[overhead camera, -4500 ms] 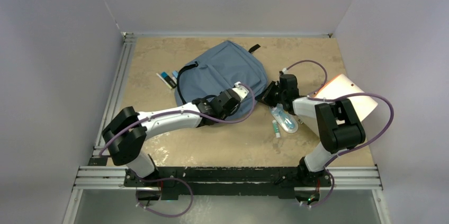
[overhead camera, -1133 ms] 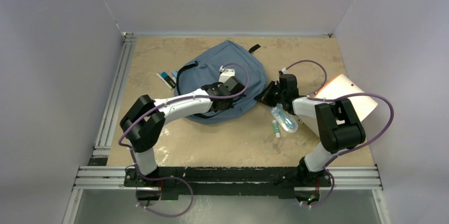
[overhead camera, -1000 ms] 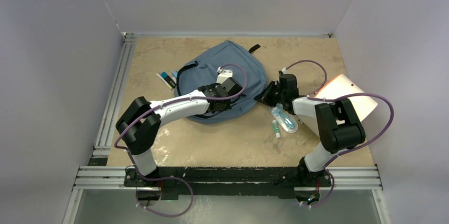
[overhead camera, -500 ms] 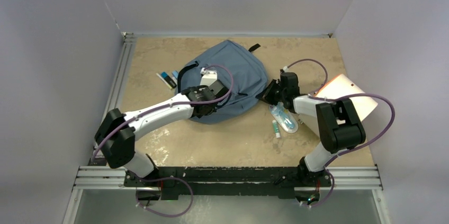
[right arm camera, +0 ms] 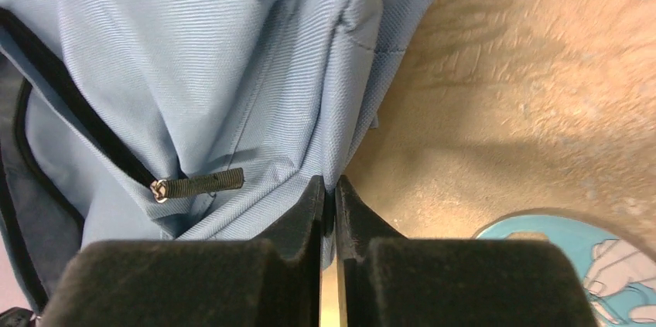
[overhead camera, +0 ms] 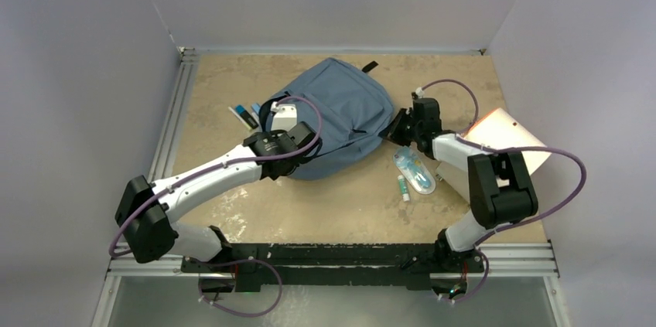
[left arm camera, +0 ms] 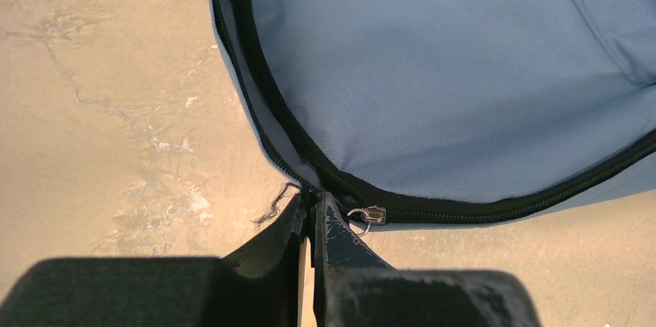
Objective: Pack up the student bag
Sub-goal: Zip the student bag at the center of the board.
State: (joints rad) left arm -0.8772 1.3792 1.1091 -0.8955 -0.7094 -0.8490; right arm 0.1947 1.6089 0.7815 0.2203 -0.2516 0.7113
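Observation:
The student bag [overhead camera: 334, 107], slate-blue, lies flat at the back middle of the table. My left gripper [overhead camera: 288, 158] is at its near-left edge. In the left wrist view that gripper [left arm camera: 312, 202] is shut on the black zipper pull, with the metal slider [left arm camera: 371, 215] just right of the fingertips on the black zipper track [left arm camera: 495, 207]. My right gripper [overhead camera: 397, 129] is at the bag's right edge; in the right wrist view it [right arm camera: 328, 188] is shut on a fold of the bag's fabric [right arm camera: 193, 56]. A second corded zipper pull [right arm camera: 203, 182] lies on the bag.
A light-blue pouch [overhead camera: 414, 171] and a small tube [overhead camera: 402, 186] lie right of the bag, near my right arm. A beige folder [overhead camera: 507, 141] sits at the far right. Several small pens and erasers [overhead camera: 246, 116] lie left of the bag.
My left gripper has slid left along the bag's near edge, still shut on the zipper pull. My right gripper has shifted slightly up and right with the bag's edge.

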